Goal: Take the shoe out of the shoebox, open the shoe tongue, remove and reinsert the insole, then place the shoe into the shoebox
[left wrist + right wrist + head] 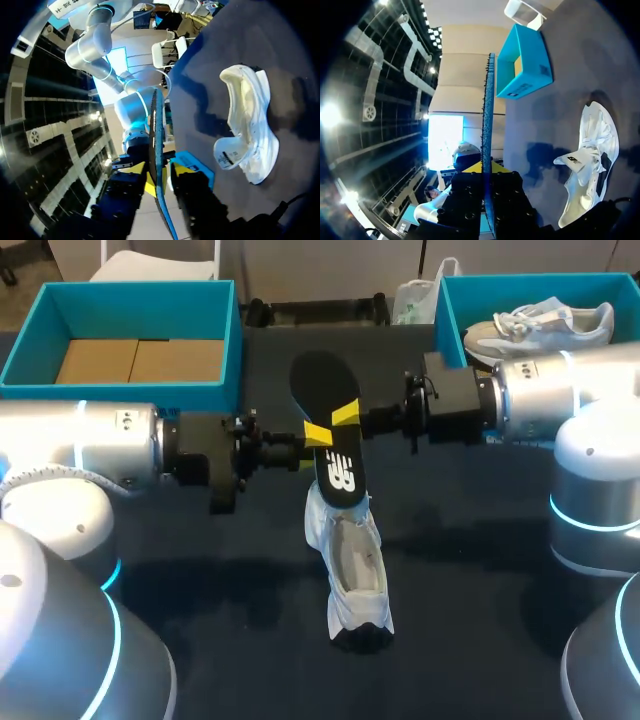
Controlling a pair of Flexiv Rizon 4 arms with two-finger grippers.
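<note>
Overhead, insole flat-on between left claw and right claw, edge-on from wrists

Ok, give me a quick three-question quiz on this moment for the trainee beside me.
1. True or false: the insole sits inside the white shoe.
2. What grips the insole? A) the left tool only; B) the right tool only; C) both tools, from opposite sides.
3. Fill in: the second shoe lies in the teal box on the robot's ____ side.

Key: 1 false, it is held up above the shoe. 2 B. 3 right.
</note>
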